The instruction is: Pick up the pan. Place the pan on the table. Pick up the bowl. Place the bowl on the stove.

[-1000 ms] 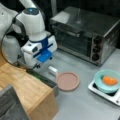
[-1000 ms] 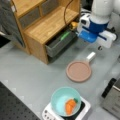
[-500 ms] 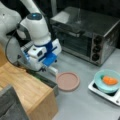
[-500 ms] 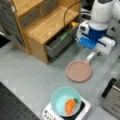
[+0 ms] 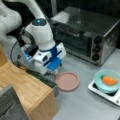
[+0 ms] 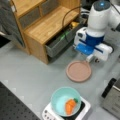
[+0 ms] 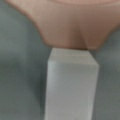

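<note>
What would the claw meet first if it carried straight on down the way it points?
Most likely the pan's white handle, which lies right below the claw on the table; depth is unclear.

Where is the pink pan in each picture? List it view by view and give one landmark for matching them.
In a front view: the pan lies on the table at bottom centre, right of the gripper.
In a front view: the pan sits right of centre, below the gripper.
Wrist view: the pan fills the top, its white handle running down.
Shared landmark: the teal bowl on the stove, absent from the wrist view.
</note>
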You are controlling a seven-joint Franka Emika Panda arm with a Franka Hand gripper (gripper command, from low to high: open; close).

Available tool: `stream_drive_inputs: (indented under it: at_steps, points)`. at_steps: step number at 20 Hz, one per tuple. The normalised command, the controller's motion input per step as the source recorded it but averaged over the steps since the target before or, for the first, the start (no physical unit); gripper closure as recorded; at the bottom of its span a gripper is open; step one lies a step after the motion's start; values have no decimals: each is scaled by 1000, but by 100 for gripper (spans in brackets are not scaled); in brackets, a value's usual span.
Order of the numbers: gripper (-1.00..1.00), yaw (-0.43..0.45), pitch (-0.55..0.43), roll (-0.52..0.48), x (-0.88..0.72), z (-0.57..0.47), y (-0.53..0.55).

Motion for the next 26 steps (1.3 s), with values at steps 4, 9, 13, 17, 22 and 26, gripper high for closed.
stream_drive_inputs:
  at_steps: [4,9,13,17,22,26]
  points:
    - [-100,-101,-4,15,15,-66,10]
    - [-100,-94,-21,-18,-38,-75,41]
    - [-100,-75,-40,-37,-125,-146,17]
    - [-100,-73,-66,-38,-169,-176,-7]
    - [-100,-80,-107,-46,-179,-177,-19]
    - [100,-68,-128,-52,-175,-149,-43]
